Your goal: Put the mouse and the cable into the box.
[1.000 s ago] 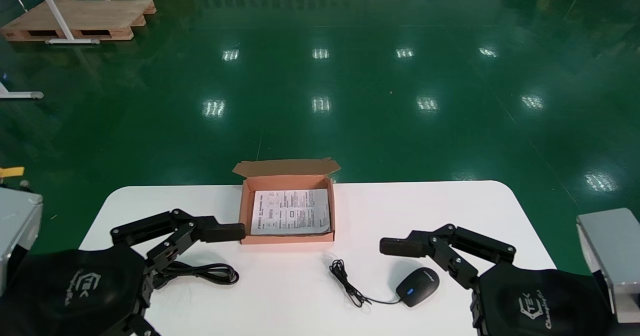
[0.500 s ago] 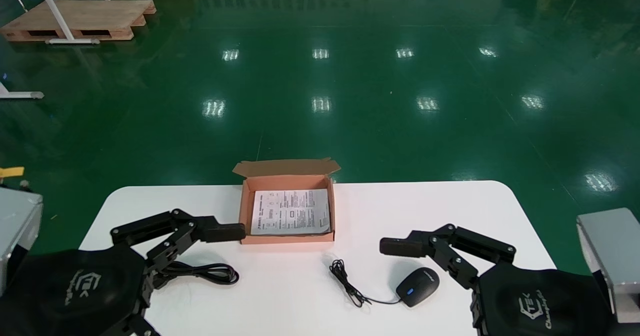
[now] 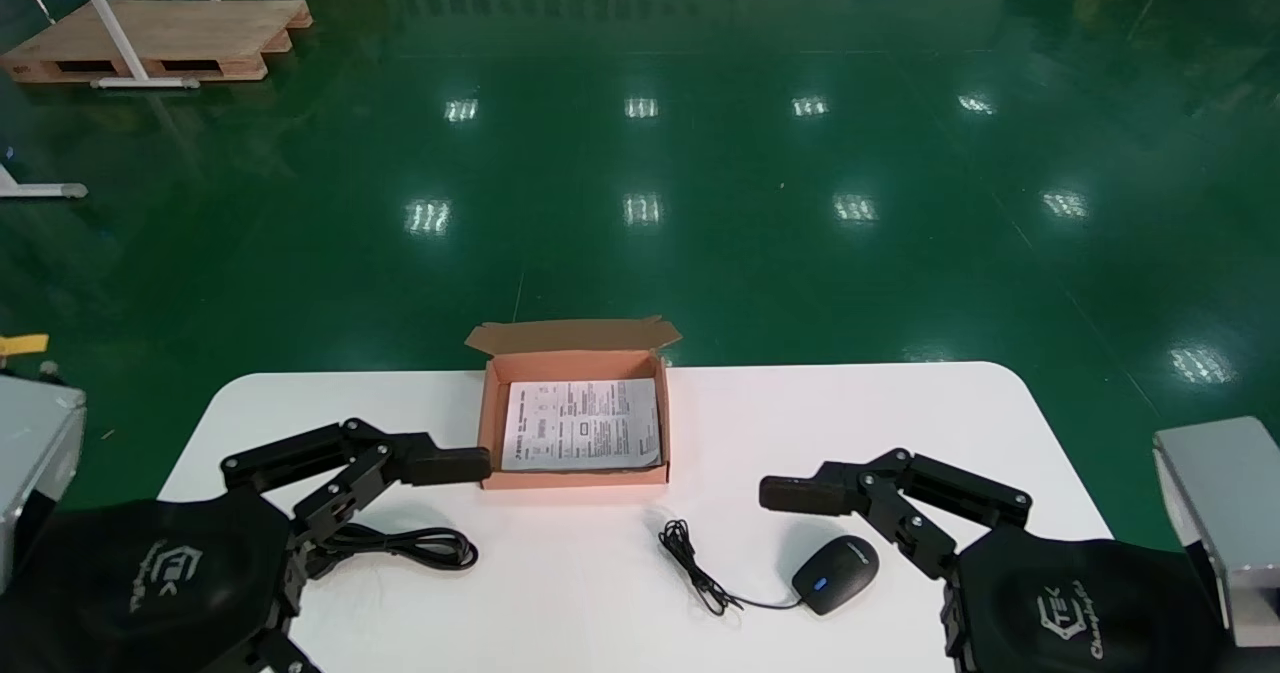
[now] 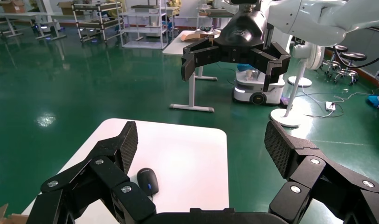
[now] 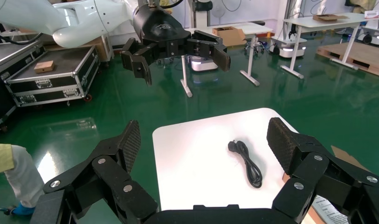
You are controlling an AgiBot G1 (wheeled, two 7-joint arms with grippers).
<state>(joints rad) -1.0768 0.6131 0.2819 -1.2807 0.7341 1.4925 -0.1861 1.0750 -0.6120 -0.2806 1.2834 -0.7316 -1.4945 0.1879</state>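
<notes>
- Mouse (image 3: 836, 573) is on the white table (image 3: 900, 423), near right, outside the box. Its thin cord (image 3: 695, 565) trails left into a loose bundle, near the box's near wall but apart from it.
- Second item: black cable (image 3: 420, 547), folded into a flat loop, lies near left on the table. Also outside the box.
- Target: open cardboard box (image 3: 487, 423), mid-table toward the far edge, lid flap folded back on the far side. Only a printed leaflet (image 3: 583, 425) inside.
- Near right: right gripper (image 5: 204, 140) has jaws spread wide and holds nothing. It hangs just right of the mouse, pointing left across the table.
- Near left: left gripper (image 4: 202, 142) is likewise spread wide and empty. In the head view it overlaps the near end of the cable, and one fingertip sits just beside the box's left wall. It's well above the box, not touching.
- Progress: 0 of 2 in. Neither item gripped or lifted.
- Left to do: grasp the mouse, carry it left and far, release it over the leaflet. Same for the cable, going right.
- Likely snag: the mouse cord drags behind and may drape over the box wall, so it probably needs tucking in.
</notes>
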